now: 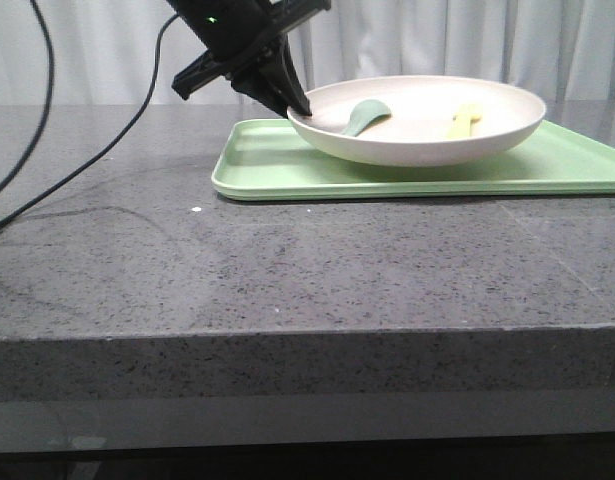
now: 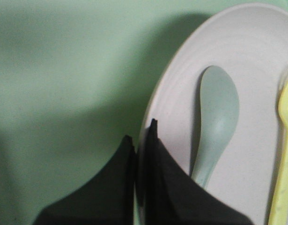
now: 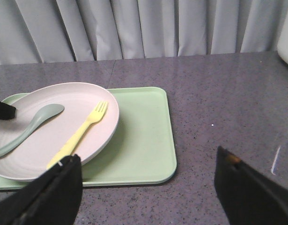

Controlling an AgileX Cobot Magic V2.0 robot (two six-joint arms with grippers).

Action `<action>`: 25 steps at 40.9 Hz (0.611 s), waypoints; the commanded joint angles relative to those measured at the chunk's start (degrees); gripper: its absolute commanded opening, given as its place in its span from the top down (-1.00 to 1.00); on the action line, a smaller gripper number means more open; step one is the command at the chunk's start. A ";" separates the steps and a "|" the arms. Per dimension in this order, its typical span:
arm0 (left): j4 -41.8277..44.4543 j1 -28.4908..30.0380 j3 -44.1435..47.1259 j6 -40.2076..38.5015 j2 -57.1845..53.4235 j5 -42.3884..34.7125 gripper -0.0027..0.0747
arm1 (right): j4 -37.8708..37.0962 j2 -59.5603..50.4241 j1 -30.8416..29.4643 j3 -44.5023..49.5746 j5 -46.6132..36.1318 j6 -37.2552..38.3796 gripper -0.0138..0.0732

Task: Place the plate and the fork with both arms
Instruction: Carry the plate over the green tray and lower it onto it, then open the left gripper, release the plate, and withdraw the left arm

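On the speckled grey counter, a green tray fronts pale curtains.

Fork and spoon in plate on tray.

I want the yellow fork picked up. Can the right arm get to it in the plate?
Probably yes. The right gripper is open, and the fork lies uncovered in the plate, apart from the spoon. The left gripper pinches the plate's left rim.
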 commanded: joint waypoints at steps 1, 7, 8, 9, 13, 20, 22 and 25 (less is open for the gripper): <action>-1.18 -0.39 -3.47 -4.33 -2.98 -3.45 0.98 | -0.02 0.44 0.06 -1.81 -4.12 -0.54 -0.70; -0.85 -0.39 -3.47 -6.74 -2.76 -5.63 0.98 | -0.02 0.44 0.06 -1.81 -4.12 -0.54 -0.70; -0.85 -0.39 -3.47 -6.74 -2.76 -5.78 0.98 | -0.02 0.44 0.06 -1.81 -4.12 -0.54 -0.70; -0.85 -0.39 -3.47 -7.05 -2.76 -5.89 0.98 | -0.02 0.44 0.06 -1.81 -4.12 -0.54 -0.70; -0.58 -0.39 -3.47 -8.14 -2.76 -6.02 0.98 | -0.02 0.44 0.06 -1.81 -4.12 -0.54 -0.70; -0.22 -0.39 -3.47 -8.66 -2.76 -5.99 0.97 | -0.02 0.44 0.06 -1.81 -4.12 -0.54 -0.70; -0.22 -0.53 -3.47 -8.66 -2.76 -5.72 0.97 | -0.02 0.44 0.06 -1.81 -4.12 -0.54 -0.70; -0.22 -0.65 -3.47 -8.66 -2.62 -5.37 0.97 | -0.02 0.44 0.06 -1.81 -4.12 -0.54 -0.70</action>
